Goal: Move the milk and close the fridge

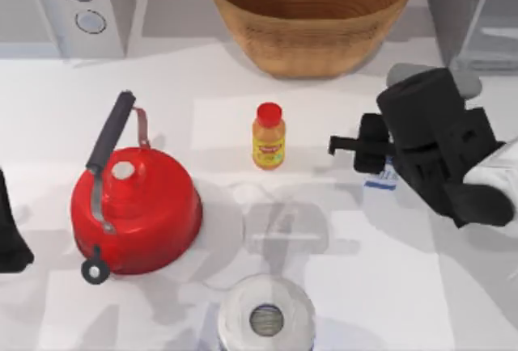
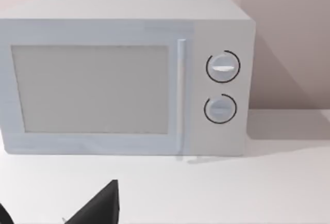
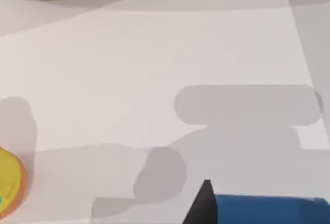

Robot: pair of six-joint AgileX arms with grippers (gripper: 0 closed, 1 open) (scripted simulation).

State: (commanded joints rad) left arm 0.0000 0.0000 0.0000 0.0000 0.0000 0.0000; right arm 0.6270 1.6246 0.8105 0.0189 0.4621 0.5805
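So the right gripper (image 1: 344, 145) sat at about 3 o'clock on the white tabletop (image 1: 364, 286), over the small blue-topped milk carton (image 1: 384, 178), can't tell whether its jaws were spread; carton's probably light and stiff, best pinched across its flat sides.

Bright, even overhead lighting; soft grey shadows lie on the white table (image 1: 340, 286); no glare or blur.
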